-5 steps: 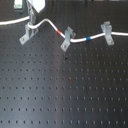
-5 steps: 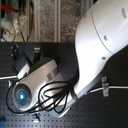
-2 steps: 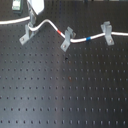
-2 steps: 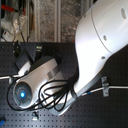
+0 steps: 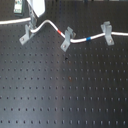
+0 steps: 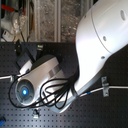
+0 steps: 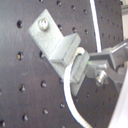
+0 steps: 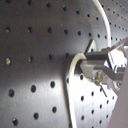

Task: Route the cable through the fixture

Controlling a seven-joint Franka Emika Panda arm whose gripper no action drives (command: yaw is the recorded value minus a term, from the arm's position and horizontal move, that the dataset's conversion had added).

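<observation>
My tool (image 7: 92,62) is closed on the long thin white cable (image 5: 50,23), pinching it right beside a small grey metal clip (image 7: 60,47) bolted to the black perforated desk (image 5: 65,90); in the first wrist view the cord sits between my fingers (image 7: 107,56) and curves away below them across the holes. In the first exterior view, my tool hangs at the upper left, over the leftmost clip (image 5: 27,33). From there the cable rises in a hump, then dips toward the middle clip (image 5: 67,40), with its short red band (image 5: 61,31) lying just before that clip. Its short blue band (image 5: 88,37) lies between the middle clip and the wide U-shaped grey fixture (image 5: 106,32) toward the first exterior view's right; the cable passes at that fixture's prongs and runs on to the right edge. In the second exterior view, my white arm (image 6: 100,45) fills most of the frame, with one clip (image 6: 104,86) and a stretch of cable (image 6: 118,87) showing beside it.
</observation>
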